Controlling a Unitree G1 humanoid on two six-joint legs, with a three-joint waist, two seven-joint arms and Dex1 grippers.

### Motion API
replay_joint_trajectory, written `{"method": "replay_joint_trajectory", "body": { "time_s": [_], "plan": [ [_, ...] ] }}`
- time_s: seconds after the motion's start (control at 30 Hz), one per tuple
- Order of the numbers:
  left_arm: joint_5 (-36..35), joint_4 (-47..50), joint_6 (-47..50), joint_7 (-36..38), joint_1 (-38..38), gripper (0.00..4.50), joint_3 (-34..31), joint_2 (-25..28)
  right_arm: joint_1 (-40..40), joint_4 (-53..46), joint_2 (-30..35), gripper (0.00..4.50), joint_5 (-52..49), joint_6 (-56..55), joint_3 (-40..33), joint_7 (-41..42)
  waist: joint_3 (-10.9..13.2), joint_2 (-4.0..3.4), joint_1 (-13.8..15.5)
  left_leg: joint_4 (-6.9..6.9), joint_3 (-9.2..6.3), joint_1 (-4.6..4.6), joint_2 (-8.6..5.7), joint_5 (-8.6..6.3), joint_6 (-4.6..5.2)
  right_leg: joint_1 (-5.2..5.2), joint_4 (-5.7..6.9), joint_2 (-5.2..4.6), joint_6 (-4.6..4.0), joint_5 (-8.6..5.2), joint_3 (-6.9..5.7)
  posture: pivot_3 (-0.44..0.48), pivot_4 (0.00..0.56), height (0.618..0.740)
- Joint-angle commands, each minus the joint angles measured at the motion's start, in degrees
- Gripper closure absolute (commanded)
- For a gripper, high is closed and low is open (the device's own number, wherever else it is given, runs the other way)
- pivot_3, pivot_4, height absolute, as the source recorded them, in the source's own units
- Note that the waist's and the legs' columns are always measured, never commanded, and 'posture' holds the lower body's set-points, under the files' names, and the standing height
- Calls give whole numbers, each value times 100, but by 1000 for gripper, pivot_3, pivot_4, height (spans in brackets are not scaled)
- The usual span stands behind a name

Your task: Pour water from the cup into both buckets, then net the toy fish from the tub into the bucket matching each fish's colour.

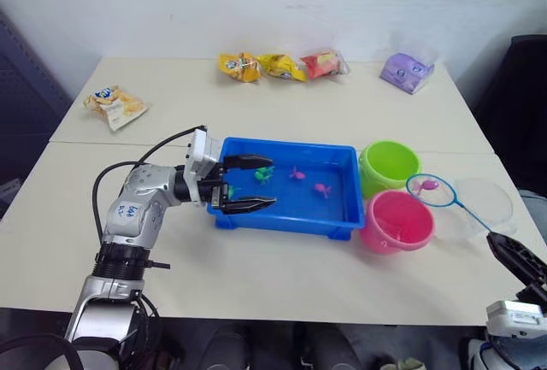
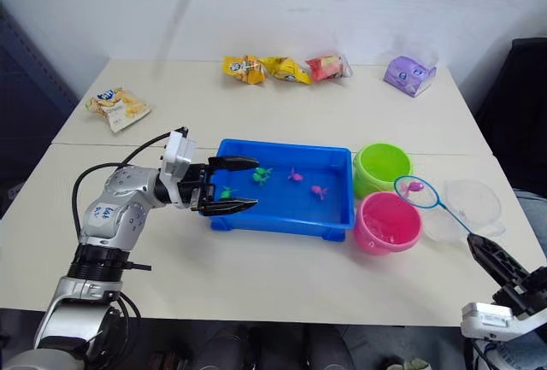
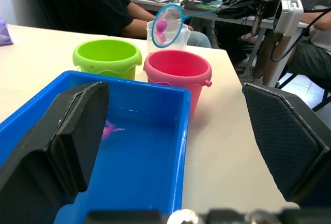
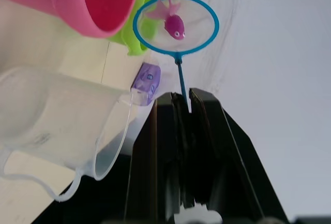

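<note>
Tub [image 1: 285, 214] on beige table [image 1: 342, 114]; white wall [image 1: 256, 2] behind.

Pink fish [image 4: 174, 24] — in raised net [image 4: 176, 25]

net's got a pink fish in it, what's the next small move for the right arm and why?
Probably shift the net toward the pink bucket and tip it. The right gripper is shut on the handle, the pink fish lies in the hoop, and the hoop hangs between the green bucket and the cup.
</note>
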State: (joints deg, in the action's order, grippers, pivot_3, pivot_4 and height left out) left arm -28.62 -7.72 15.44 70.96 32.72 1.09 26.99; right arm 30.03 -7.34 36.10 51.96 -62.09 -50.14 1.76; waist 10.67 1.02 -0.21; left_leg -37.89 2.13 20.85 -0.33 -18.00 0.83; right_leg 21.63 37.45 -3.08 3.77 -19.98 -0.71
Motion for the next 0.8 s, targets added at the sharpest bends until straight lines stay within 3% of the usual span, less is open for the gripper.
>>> {"method": "replay_joint_trajectory", "body": {
  "time_s": [0.03,0.3,0.43,0.8],
  "plan": [
    [13,-8,-165,62,-12,59,-57,14,148,-271,-24,4500,44,241,-21,-410,0,0,-4,0,1,1,0,0,0,0,0,-1,0,0,1,0,150,740],
    [47,-101,-294,79,-11,59,-86,39,441,311,314,4500,588,634,188,-1393,0,0,-15,0,4,-8,0,0,0,-4,1,-1,0,0,4,0,150,740],
    [84,-110,-358,65,-44,59,-56,15,659,502,444,4500,1060,623,938,-1962,0,2,-16,0,5,-10,0,0,1,-6,-1,0,0,0,6,0,150,740],
    [92,-35,-449,-141,-55,59,-85,-77,888,-365,247,4500,864,1606,1205,-2406,-4,-5,-12,13,8,-18,0,2,-4,-6,2,3,-3,-2,10,0,150,740]
  ]
}}
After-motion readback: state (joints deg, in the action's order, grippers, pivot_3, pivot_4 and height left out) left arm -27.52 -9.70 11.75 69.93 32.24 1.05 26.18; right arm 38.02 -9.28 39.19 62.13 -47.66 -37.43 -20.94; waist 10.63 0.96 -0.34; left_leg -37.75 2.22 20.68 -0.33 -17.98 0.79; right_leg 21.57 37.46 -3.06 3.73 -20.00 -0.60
